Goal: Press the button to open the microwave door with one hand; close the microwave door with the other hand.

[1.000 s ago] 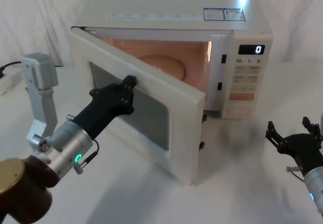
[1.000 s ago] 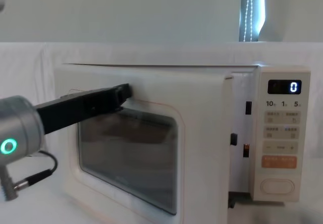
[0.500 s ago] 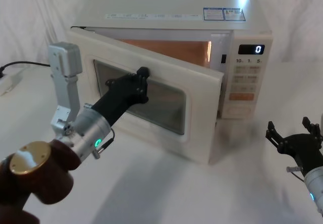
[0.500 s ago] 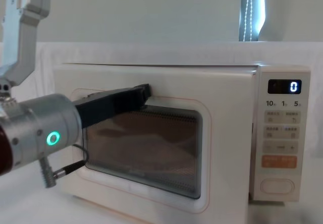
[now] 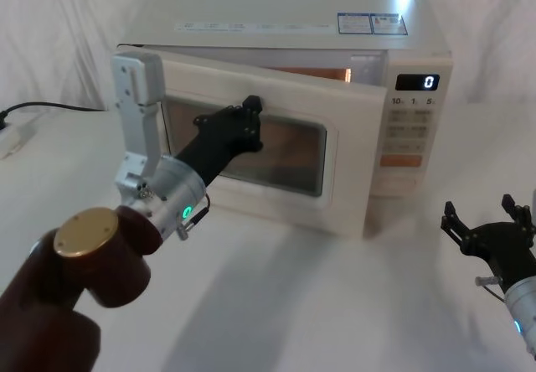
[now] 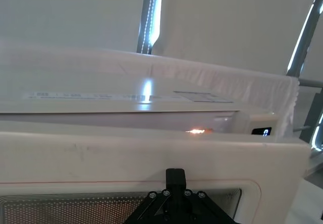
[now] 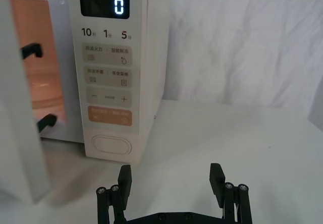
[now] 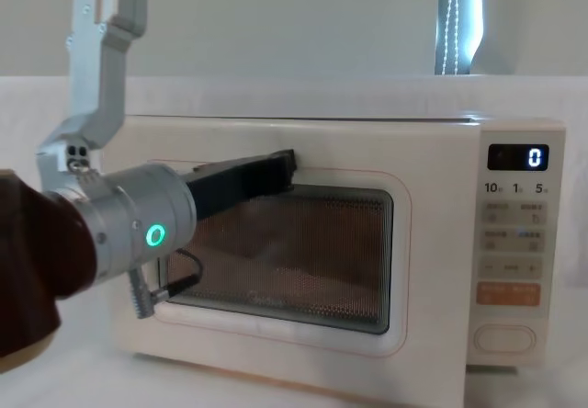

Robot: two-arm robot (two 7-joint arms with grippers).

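Left gripper [image 5: 249, 121], the long black one on the silver wrist with the green ring, pressed tip-first against the microwave door [image 5: 343, 179] at the upper edge of the dark glass window [image 5: 285, 150], around 12 o'clock from the window's middle in the head view. Those fingers are shut: bunched together against the panel, gripping nothing that shows. Same contact from the chest view [image 8: 280, 164], tip on the cream frame just above the mesh of the glass.

Door almost shut but not latched. Still a thin wedge of orange cavity light [image 5: 345, 74] along the top at about 1 o'clock from the window, hinge side at 9 o'clock, free edge angled out a bit from the control panel [image 5: 408, 142]. From the right wrist view, free edge of the door [image 7: 20, 133] hanging out in front of the lit cavity, two black latch hooks [image 7: 31, 50] sticking out of it.

Right gripper [image 5: 490, 221] parked low at 4 o'clock from the microwave, well apart from it, fingers spread wide, nothing between them [image 7: 171, 183].

Wide cream button [image 7: 111, 145] sitting at the bottom of the control panel, 6 o'clock from the orange key [image 7: 110, 116], untouched. Display [image 7: 104, 5] reading 0.
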